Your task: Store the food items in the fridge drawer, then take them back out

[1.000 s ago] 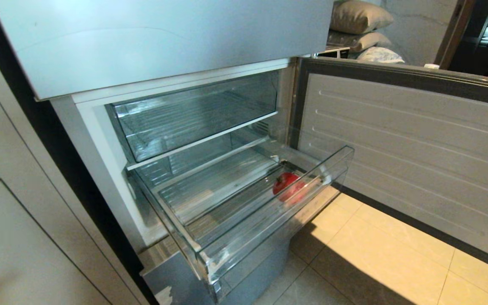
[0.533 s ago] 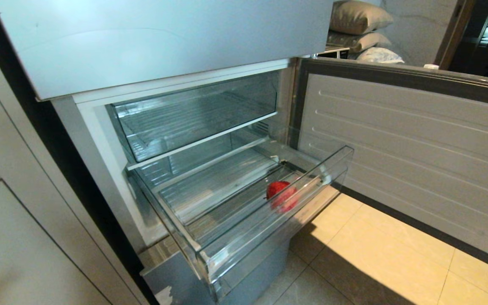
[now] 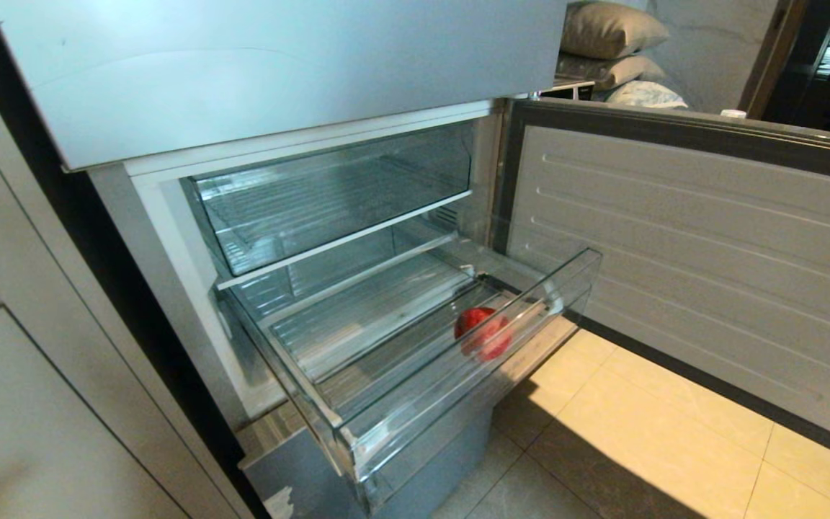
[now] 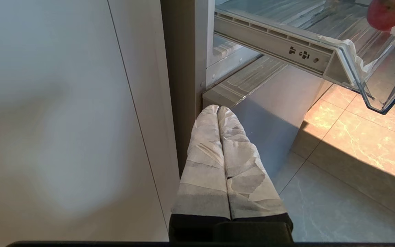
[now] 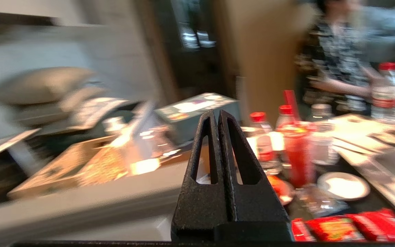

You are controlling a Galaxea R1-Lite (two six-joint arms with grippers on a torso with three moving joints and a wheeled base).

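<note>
Near the right end of the wide clear plastic fridge drawer [image 3: 415, 404], close behind its tall transparent front wall, lies the small glossy red fruit [image 3: 482, 331], resting on the ribbed bottom. That drawer stands pulled well out over the tan floor tiles [image 3: 645, 440], with open floor before it and the ribbed white fridge door [image 3: 689, 267] swung wide to the right. Most of the ribbed bottom is bare. No writing on the fridge can be read.

Low beside the fridge's base, the left tool [image 4: 218, 109] hangs with its white-wrapped fingers pressed together, holding nothing.

Away from the fridge, the right tool [image 5: 217, 115] points at a cluttered table [image 5: 382, 164] of red-capped bottles [image 5: 259, 137]; its black fingers are pressed together, empty. Labels there are too blurred to read.
</note>
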